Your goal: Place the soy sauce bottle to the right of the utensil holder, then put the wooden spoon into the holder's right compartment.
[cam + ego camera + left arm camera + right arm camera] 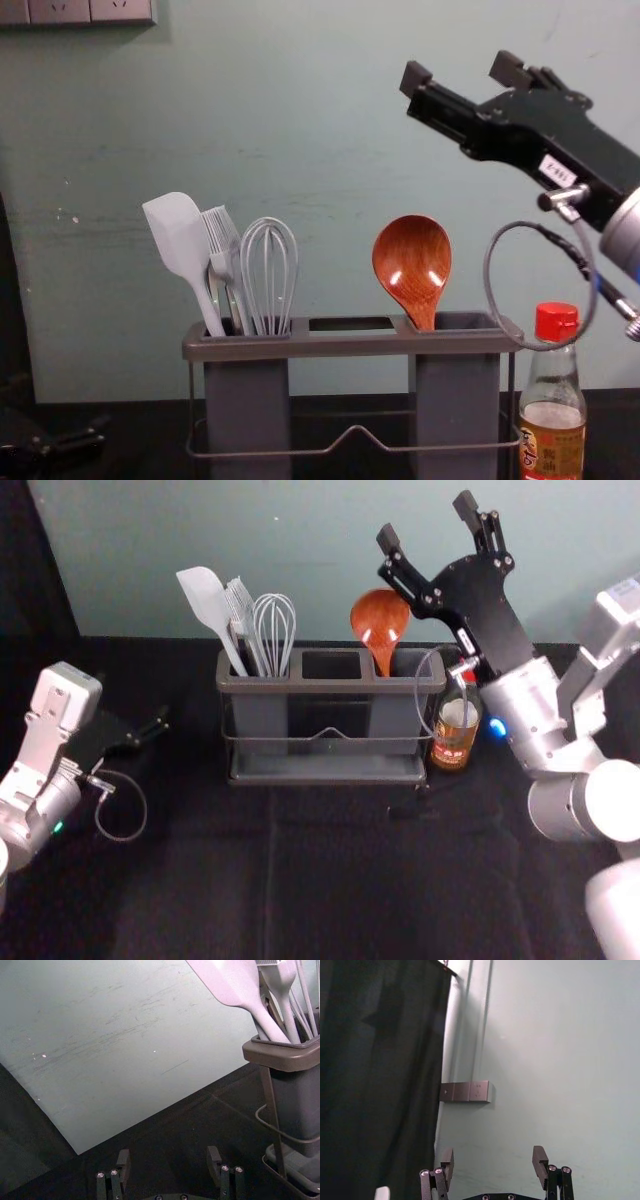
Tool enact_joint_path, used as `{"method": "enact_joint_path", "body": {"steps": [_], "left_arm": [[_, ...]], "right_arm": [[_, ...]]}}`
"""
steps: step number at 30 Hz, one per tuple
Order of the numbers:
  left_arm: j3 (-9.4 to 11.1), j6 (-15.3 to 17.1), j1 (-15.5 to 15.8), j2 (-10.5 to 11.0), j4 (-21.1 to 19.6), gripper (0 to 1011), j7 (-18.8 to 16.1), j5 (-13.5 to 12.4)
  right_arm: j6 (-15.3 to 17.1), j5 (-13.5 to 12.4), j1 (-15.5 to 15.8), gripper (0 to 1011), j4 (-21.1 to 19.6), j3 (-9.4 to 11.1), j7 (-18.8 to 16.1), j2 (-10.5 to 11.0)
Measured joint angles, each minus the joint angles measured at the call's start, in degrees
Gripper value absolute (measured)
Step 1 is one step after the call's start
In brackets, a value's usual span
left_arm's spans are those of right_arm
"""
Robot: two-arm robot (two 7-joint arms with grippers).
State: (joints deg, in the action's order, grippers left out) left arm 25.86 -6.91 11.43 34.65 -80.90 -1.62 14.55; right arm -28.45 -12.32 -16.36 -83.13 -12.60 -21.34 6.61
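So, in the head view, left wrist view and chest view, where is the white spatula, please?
Head view: the white spatula is upper left of centre, leaning out of the holder's left compartment.
Left wrist view: seen closer, beside the brush, against the wall.
Chest view: left of centre, left of the brush and whisk.
Shared landmark: the holder's rim below it.

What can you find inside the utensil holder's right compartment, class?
The wooden spoon stands there, bowl upward, its handle entering near the left side. The compartment's front wall covers the handle's lower part and the floor inside.
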Motion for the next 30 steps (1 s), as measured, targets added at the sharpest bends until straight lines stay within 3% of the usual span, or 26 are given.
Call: {"method": "enact_joint_path", "body": {"steps": [8,22,30], "left_arm": [[0.0,0.0,0.0,0.0,0.0,1005,0.0,0.0],[0.0,0.0,0.0,0.0,0.0,1005,0.0,0.0],[0.0,0.0,0.0,0.0,0.0,1005,0.0,0.0]], "right_arm": [[0.0,-1.0,7.1,1004,-9.4,-0.2,-0.8,2.7],[-0.6,-2.1,19.7,1004,-22.0,-1.1,-2.1,7.0],[1.6,-2.8,26.5,1004,-28.3,-0.3,-1.9,9.5]]}}
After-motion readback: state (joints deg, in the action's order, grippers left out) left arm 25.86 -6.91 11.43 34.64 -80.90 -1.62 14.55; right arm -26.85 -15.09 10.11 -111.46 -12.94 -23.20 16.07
